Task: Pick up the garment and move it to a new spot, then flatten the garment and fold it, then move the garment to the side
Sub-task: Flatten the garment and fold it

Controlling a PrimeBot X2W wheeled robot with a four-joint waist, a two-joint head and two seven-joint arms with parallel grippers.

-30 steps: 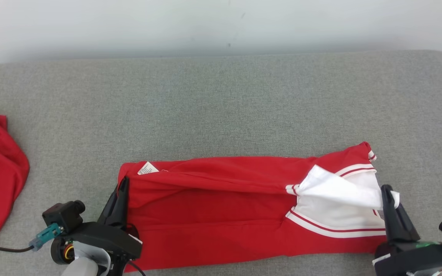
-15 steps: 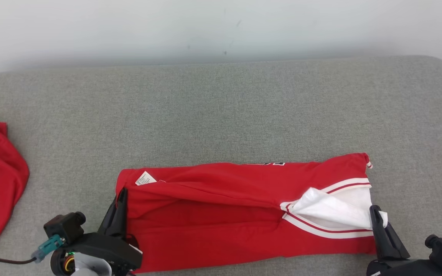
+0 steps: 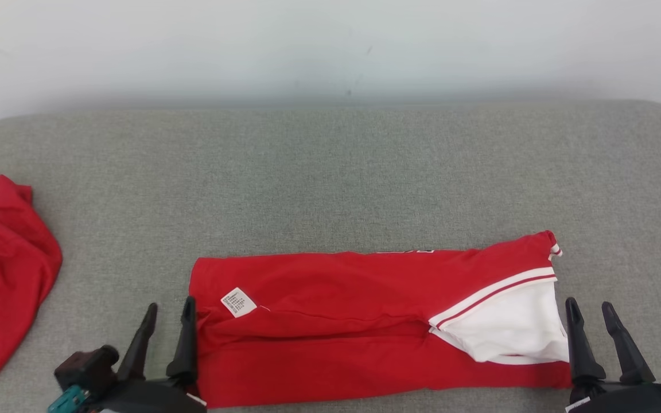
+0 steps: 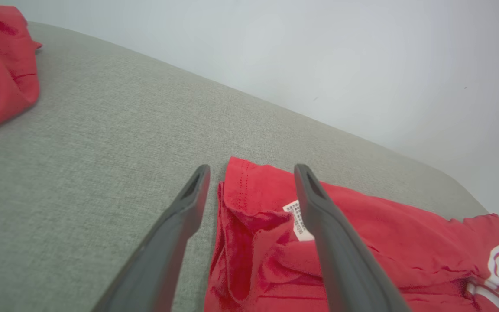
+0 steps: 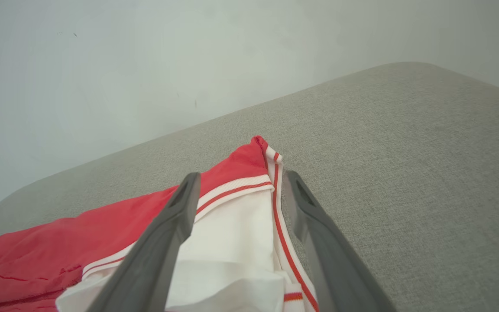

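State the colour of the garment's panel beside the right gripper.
The panel is white, edged with red-and-white stripes; right wrist view shows best.

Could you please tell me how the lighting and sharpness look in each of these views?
Head view: soft, even light, no glare, barely any shadow around the garment on the table. Left wrist view: wide-angle tilt, the left gripper's fingers slightly soft, the label too blurred to read. Right wrist view: the white panel bright, its folds still visible.
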